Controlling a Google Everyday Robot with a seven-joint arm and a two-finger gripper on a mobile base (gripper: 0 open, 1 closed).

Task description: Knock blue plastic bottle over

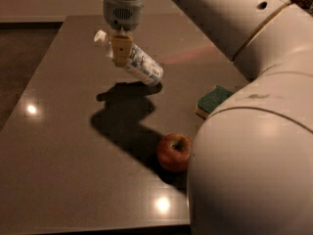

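The claw point(121, 58) is hanging from the wrist housing at the top centre of the camera view, over the far half of the dark, glossy surface point(58, 131). One tan finger point(121, 47) is lying across the front of the blue plastic bottle point(142, 66) just below its neck. The claw is pinching the bottle at that point; the second finger is sitting behind the bottle and is not showing.

The bottle is leaning steeply. Its white screw cap is pointing up and to the left, and its base is pointing down and to the right, close above its own shadow. Whether the base is touching the surface cannot be told. The body is showing clear plastic wrapped in a blue-and-white printed label.

A red apple point(174, 152) is standing on the near part of the surface, well apart from the bottle. A green sponge point(212, 100) with a pale underside is lying to the right, partly covered by the white arm point(254, 151), which is filling the right side of the view.
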